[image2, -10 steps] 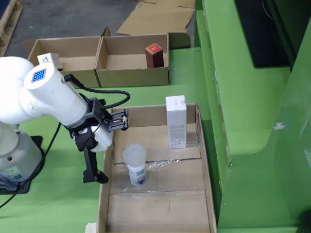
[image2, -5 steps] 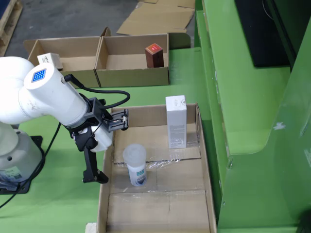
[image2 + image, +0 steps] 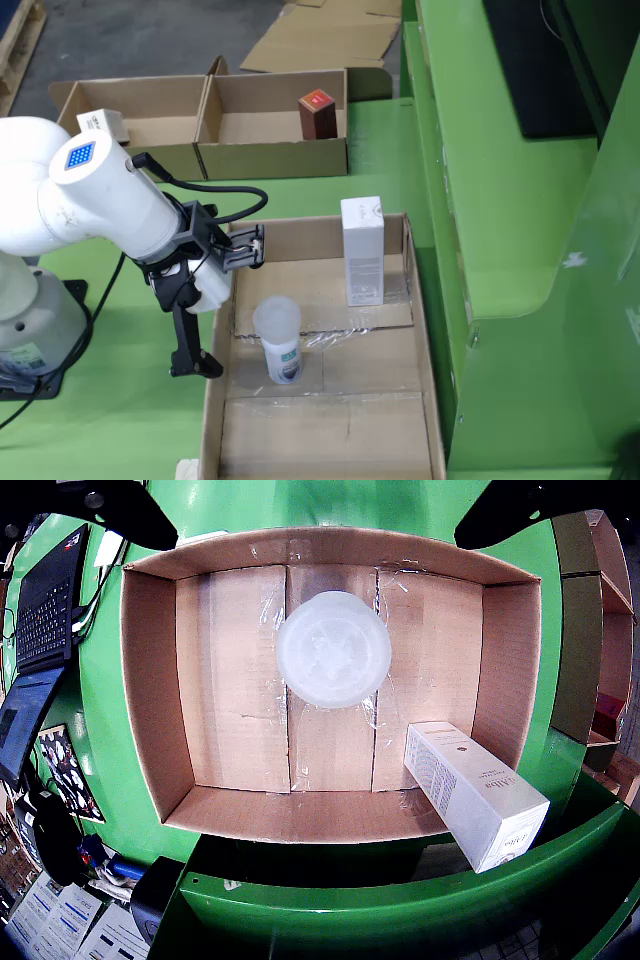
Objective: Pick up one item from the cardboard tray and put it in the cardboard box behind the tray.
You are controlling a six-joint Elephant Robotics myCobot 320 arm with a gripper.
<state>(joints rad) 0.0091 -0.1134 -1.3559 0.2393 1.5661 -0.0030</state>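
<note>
Cardboard tray [image 3: 420, 330] sits on the green table [image 3: 120, 420], open side up, with two items inside. A white carton [image 3: 362, 250] stands upright against the tray's far wall in the fixed view; in the claw-mounted view the same carton [image 3: 475, 792] leans out past the tray's lower right corner. A translucent-capped bottle [image 3: 278, 340] stands upright near the tray's middle, closer to its left wall in the fixed view; from above, its round frosted cap [image 3: 333, 648] shows over the taped seams of the tray floor [image 3: 230, 680].

The claw [image 3: 215, 300] hangs at the tray's left edge in the fixed view, on the end of the white arm [image 3: 100, 205]. Its two dark fingers [image 3: 130, 510] appear well apart at the top corners of the claw-mounted view, spread wide with nothing between them.

Behind the tray stand two joined cardboard boxes. The right box [image 3: 275, 150] holds a dark red carton [image 3: 317, 115] upright at its right end; the left box [image 3: 140, 130] holds a small white box [image 3: 103, 125].
</note>
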